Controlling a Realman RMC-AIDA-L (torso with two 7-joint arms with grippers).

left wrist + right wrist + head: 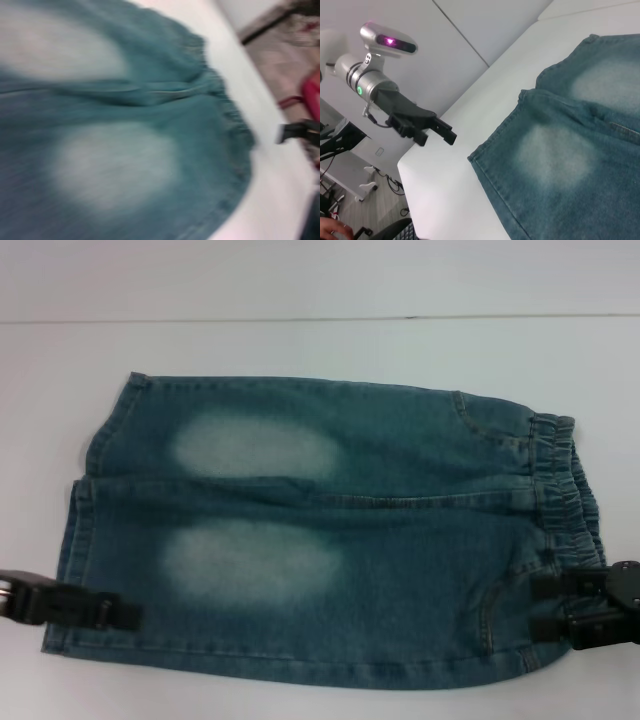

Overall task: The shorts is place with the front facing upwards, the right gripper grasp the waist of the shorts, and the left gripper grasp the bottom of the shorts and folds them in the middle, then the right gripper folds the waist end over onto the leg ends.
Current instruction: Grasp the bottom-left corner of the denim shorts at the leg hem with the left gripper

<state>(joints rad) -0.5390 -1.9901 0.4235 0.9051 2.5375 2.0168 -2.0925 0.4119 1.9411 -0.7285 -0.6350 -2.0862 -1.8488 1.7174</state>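
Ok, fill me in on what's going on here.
A two-armed robot is set to fold denim shorts lying flat on a white table, front up, unfolded. The left gripper is at the leg hems on the robot's left; the right wrist view shows it just off the table edge, not yet touching the fabric. The right gripper sits over the waist end near the elastic band. Nothing has been lifted.

Lighting's bright and flat on the white table [300,340], hardly any shadow. Head view is a bit soft and hazy. Left wrist view is badly smeared, so the shorts [125,150] look mushy. Right wrist view is the sharpest.
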